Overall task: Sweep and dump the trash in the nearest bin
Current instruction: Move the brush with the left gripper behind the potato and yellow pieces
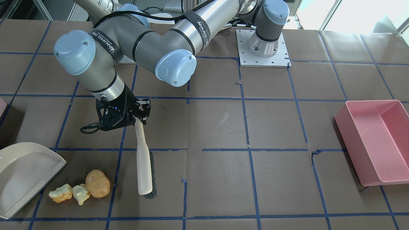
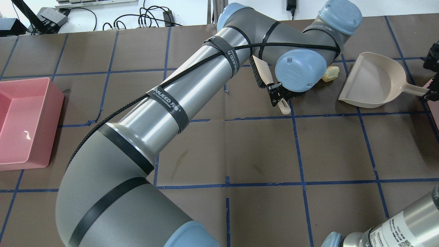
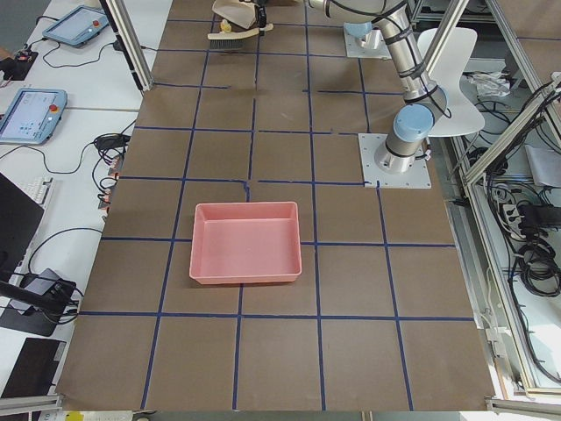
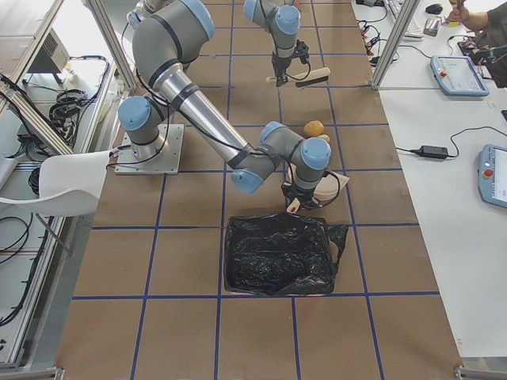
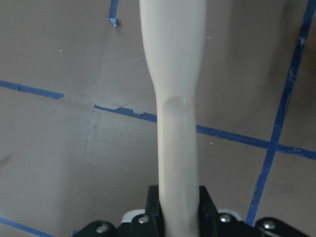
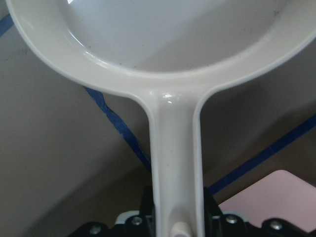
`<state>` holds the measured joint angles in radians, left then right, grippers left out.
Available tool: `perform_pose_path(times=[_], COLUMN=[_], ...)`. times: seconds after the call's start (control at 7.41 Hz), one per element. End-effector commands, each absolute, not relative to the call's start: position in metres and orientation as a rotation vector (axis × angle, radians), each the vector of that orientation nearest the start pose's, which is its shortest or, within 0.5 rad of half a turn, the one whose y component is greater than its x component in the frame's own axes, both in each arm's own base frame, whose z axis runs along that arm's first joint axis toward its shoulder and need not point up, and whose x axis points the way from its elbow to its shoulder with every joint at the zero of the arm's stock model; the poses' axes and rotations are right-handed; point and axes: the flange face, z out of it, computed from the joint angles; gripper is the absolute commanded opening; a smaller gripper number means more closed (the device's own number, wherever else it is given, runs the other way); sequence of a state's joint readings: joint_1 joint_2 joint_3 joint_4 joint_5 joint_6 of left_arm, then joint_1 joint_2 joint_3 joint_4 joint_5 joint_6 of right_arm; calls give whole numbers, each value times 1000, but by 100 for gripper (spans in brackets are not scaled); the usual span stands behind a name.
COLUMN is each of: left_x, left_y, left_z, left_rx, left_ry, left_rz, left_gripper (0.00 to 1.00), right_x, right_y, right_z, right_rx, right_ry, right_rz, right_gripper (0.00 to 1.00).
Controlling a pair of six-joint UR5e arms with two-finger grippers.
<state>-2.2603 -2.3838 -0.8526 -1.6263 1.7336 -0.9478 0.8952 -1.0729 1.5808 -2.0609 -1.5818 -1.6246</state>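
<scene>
The trash lies on the brown table: a tan-orange potato-like lump [image 1: 97, 183] and two pale chunks [image 1: 60, 193] [image 1: 81, 193] touching it. My left gripper [image 1: 139, 119] is shut on the handle of the cream brush [image 1: 143, 163], whose bristles hover above the table a short way beside the potato lump. On the lumps' other side lies the cream dustpan [image 1: 22, 175], mouth toward them. My right gripper [image 6: 177, 217] is shut on the dustpan's handle [image 6: 173, 148]. The nearest bin shows only as a pink corner [image 6: 276, 197] beside that gripper and at the view's edge [image 1: 1, 107].
A large pink tub [image 1: 374, 140] stands far off at the table's other end. The left arm [image 2: 192, 89] stretches diagonally across the table. In the exterior right view a container lined with a black bag [image 4: 277, 253] sits next to the dustpan. Blue tape lines grid the table.
</scene>
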Motion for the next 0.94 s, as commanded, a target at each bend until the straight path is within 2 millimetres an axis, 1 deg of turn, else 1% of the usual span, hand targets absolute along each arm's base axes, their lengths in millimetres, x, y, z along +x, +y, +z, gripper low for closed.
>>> perform_pose_path(times=[0.0,0.13,0.27,0.67,0.81], left_x=[-610,-618,-629,-641,-645], left_y=[-534,-531,-524,-523,-522], left_z=[281,274,272,259,247], left_rx=[-381,-378,-347,-213,-200], left_ry=[2899,2906,2924,2975,2972], left_rz=[-20,-12,2,13,23], left_gripper=[0,0,0,0,0], right_x=[-291,-285,-278,-275,-275], right_y=[-587,-589,-588,-586,-586], right_z=[237,234,230,227,228], right_rx=[-1444,-1460,-1456,-1447,-1446], right_ry=[2751,2735,2704,2680,2679], right_rz=[37,44,65,87,85], right_gripper=[13,13,13,13,13])
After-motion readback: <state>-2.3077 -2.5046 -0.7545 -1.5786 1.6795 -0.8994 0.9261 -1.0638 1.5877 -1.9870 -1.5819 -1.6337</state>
